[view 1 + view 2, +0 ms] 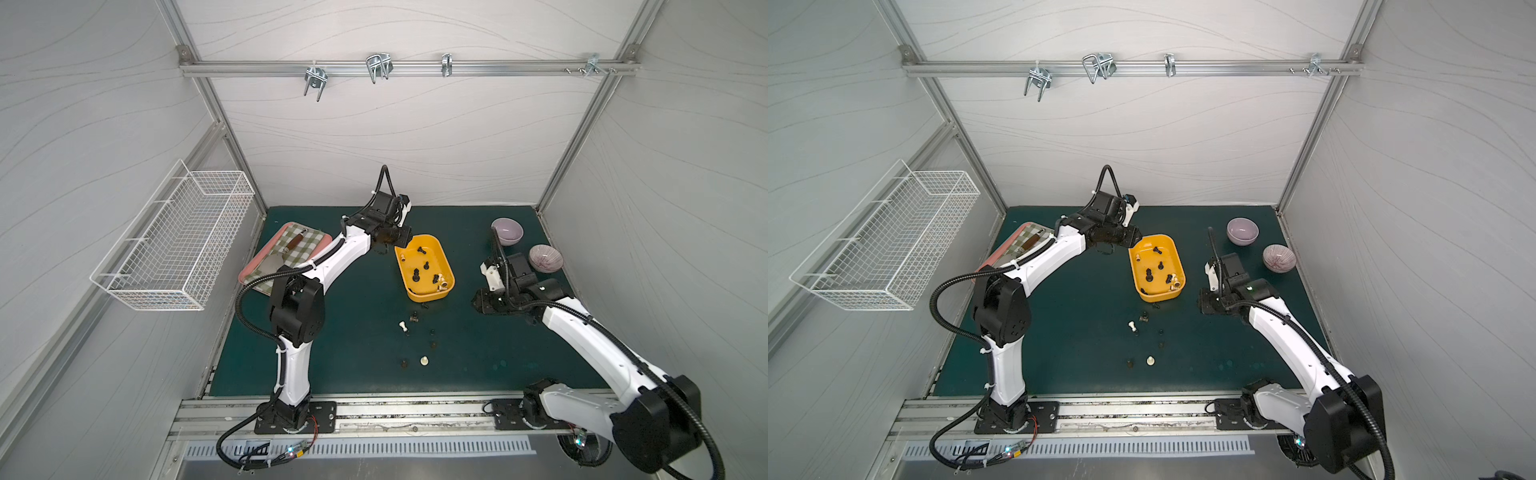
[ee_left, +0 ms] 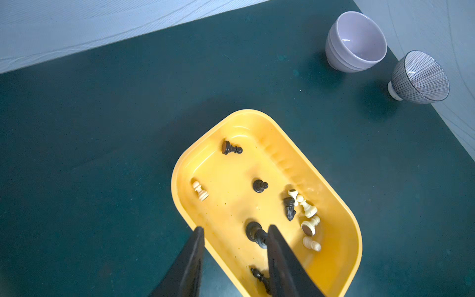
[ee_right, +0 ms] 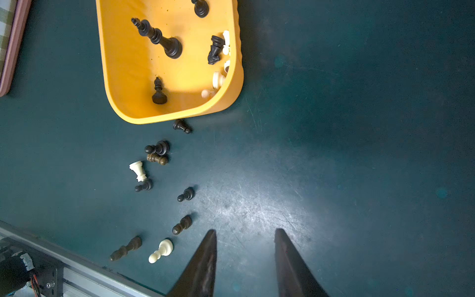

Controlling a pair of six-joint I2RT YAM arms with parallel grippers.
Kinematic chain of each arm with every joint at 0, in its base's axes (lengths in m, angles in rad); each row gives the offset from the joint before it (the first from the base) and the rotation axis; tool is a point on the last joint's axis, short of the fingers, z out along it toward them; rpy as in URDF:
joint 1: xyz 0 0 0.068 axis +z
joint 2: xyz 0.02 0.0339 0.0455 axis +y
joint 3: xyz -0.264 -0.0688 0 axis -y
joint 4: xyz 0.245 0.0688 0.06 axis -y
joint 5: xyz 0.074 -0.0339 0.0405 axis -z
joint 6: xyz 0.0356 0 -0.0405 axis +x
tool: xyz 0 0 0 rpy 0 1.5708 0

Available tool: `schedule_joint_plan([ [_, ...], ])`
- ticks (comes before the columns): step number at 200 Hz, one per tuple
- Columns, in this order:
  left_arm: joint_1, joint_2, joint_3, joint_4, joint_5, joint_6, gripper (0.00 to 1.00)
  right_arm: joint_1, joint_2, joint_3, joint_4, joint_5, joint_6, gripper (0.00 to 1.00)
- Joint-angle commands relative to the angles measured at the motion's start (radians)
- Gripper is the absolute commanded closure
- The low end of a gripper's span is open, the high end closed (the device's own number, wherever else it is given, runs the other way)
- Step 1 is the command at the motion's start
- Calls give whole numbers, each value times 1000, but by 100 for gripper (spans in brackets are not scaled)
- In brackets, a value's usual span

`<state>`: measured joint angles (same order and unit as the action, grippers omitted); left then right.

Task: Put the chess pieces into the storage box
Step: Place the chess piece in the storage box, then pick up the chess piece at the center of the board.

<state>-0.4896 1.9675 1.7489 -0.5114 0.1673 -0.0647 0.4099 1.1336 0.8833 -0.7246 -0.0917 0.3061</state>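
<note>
One dark green mat point(image 1: 332, 361) covers the whole work floor. On the left wall hangs a white wire basket point(image 1: 174, 245). At the far left of the mat lies a pink tray point(image 1: 248, 272) with a checked cloth point(image 1: 309, 249) in it, and a small tool with a brown handle point(image 1: 296, 242) rests on the cloth.

The storage box point(image 1: 428, 296) is a shallow yellow tub with rounded corners and a plain rim. It stands near the middle of the mat. Well apart from it, at the far right, stand a lilac bowl point(image 1: 507, 232) and, near it, a striped bowl point(image 1: 545, 257).

The left gripper point(image 2: 235, 228) hangs over the far left corner of the box. Its jaws are apart and hold nothing; in the left wrist view one finger is over the mat outside the rim and the other is over the inside. The right gripper point(image 3: 246, 231) hovers over bare mat to the right of the box, jaws apart too, with nothing between them.

The chess pieces point(image 3: 185, 194) are tiny figures with round bases, black, dark brown or cream. About ten are in the box, among them a tall black piece point(image 2: 255, 232) and a black knight point(image 2: 289, 208) lying among cream ones by one long wall. Nine more are scattered on the mat before the near end of the box, and one black pawn point(image 3: 182, 126) lies just beside its wall.
</note>
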Motion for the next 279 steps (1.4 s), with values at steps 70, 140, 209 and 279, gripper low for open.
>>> schedule_joint_plan([
  [70, 13, -176, -170, 73, -26, -31, 58, 17, 9, 15, -15, -28, -50, 61],
  [140, 22, -267, -297, 75, -44, -52, 58, 64, 41, 32, -9, -9, -54, 60],
  [209, 26, -340, -388, 77, -49, -71, 58, 115, 69, 41, 4, 0, -53, 61],
  [279, 29, -399, -465, 81, -63, -86, 58, 158, 114, 61, 17, 3, -64, 60],
])
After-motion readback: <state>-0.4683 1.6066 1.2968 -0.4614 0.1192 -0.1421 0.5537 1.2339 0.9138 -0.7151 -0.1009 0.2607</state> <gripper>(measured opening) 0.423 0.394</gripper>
